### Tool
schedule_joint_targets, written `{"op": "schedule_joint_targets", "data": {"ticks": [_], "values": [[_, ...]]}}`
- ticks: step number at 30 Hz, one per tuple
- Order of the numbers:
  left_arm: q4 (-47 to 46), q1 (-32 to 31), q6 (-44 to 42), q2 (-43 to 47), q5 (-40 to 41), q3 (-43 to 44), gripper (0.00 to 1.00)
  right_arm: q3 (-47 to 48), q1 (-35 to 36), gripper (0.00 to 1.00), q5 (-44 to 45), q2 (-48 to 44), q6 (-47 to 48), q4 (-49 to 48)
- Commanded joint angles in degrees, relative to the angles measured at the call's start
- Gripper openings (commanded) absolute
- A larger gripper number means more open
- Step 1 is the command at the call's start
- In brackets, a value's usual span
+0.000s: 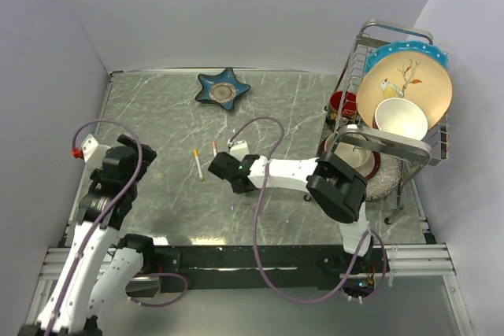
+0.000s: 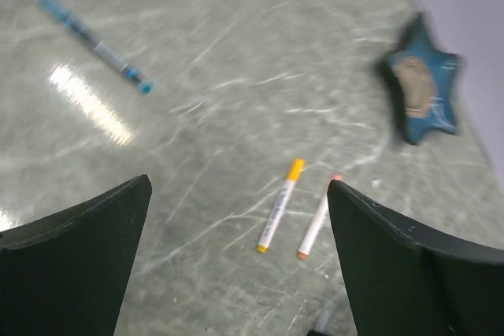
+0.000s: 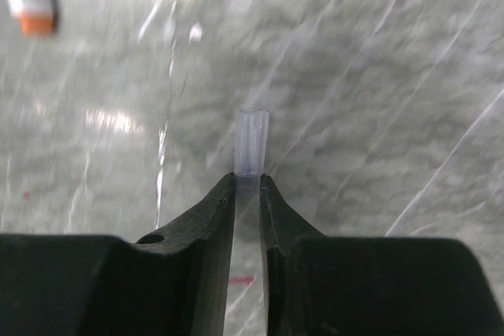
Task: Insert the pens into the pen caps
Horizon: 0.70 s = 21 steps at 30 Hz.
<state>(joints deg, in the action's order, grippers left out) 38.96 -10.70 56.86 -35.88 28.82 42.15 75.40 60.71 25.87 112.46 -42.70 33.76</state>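
1. The tabletop carries everything. The dish rack stands well off to the right tool's outer side.
2. The star dish sits far ahead of both tools and plays no part.
3. My left tool hangs spread wide with nothing in it.
4. My right tool is nearly pressed together, pinching the base of a small clear cap that points forward.
5. Two of the pens lie flat on the tabletop just ahead of the left tool, near its right finger: the yellow-tipped pen and, beside it, the orange-tipped pen.
6. As I judge it, this cap is picked but not mated, and no pen is lifted. Whether the yellow end is a seated cap is too blurred to tell.
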Motion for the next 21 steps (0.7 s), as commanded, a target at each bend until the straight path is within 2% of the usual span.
{"op": "schedule_joint_targets", "data": {"ticks": [1,5,7,9,10,13,21], "values": [[10.0,0.5,11.7,-10.3,5.9,5.1,0.98,-5.6,1.5,0.26,-2.2,-2.8,-1.7,-1.2],[16.7,3.7,22.1,-17.9,10.5,8.6,0.99,-7.5,2.1,0.36,-1.2,-5.3,0.1,-1.9],[15.5,7.6,22.6,-19.3,11.0,8.0,0.99,-8.4,2.1,0.39,-0.9,-7.1,1.5,-2.4],[13.3,10.7,22.6,-20.0,7.9,7.7,0.99,-9.0,2.1,0.41,-0.3,-8.3,2.7,-2.4],[12.8,15.0,22.9,-21.0,6.8,7.6,0.99,-9.0,2.1,0.42,0.2,-9.4,3.2,-2.3],[12.8,19.9,25.7,-24.0,1.4,8.7,0.99,-8.7,2.0,0.43,0.8,-11.8,5.3,-2.3],[10.1,25.0,29.2,-37.7,-4.7,13.3,0.91,-9.9,2.7,0.45,0.1,-20.9,7.7,-3.7]]}}
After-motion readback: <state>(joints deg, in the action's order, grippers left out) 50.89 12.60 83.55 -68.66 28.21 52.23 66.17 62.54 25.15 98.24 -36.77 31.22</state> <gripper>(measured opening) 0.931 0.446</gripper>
